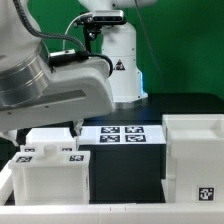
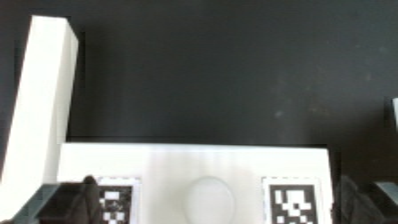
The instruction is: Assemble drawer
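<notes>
The drawer lies in loose white parts. Two small trays sit at the exterior view's left, one behind [image 1: 52, 140] and one in front [image 1: 50, 178]. The large open-topped casing [image 1: 196, 150] stands at the right. My gripper [image 1: 73, 131] hangs low over the rear tray, mostly hidden by the arm. In the wrist view my gripper [image 2: 222, 207] is open. Its dark fingers [image 2: 71, 205] straddle a tray face [image 2: 210, 165] that has a round knob between two tags. Nothing is held.
The marker board [image 1: 122, 135] lies flat on the black table between the trays and the casing. The robot's white base [image 1: 118, 55] stands behind it. In the wrist view, a low white rail on the table runs beside the tray.
</notes>
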### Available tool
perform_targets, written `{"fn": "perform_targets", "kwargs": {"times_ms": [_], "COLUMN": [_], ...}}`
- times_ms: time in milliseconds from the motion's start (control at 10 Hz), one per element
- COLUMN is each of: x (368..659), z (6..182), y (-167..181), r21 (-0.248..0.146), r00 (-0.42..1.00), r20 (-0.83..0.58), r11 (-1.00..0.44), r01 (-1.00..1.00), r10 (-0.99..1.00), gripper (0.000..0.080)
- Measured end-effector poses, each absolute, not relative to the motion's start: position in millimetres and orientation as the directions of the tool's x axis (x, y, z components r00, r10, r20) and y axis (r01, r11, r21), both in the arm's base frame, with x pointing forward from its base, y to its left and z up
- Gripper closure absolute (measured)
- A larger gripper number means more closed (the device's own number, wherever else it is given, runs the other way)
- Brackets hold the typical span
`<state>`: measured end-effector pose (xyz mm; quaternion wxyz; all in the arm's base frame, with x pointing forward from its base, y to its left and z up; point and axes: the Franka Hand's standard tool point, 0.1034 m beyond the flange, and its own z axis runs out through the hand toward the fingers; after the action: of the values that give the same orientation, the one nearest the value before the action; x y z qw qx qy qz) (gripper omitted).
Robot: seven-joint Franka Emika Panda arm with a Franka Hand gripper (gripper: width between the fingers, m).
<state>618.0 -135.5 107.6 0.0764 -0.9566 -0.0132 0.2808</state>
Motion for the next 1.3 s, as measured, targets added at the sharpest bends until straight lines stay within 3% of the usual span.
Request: {"fn": "perform_targets", "kwargs": {"times_ms": [300, 600, 900, 1100, 1300], "x": [613.4, 613.2, 629.1, 649.1, 647.3], "z": [106.3, 107.2, 114.5, 115.9, 114.1], "y": [-137.4, -138.8, -162.9, -163.0, -164.2], "r21": [-0.178, -0.179, -0.212, -0.202, -0.203], "r00": [0.837, 0.838, 0.875, 0.895, 0.894], "r20": [-0.544, -0.542, -0.445, -0.36, -0.366], "r11": [-0.983, -0.983, -0.972, -0.959, -0.959], "r01": [-0.046, -0.039, 0.104, 0.201, 0.196], "r10": [0.06, 0.065, 0.191, 0.264, 0.26], "gripper": [0.015, 0.015, 0.015, 0.015, 0.015]}}
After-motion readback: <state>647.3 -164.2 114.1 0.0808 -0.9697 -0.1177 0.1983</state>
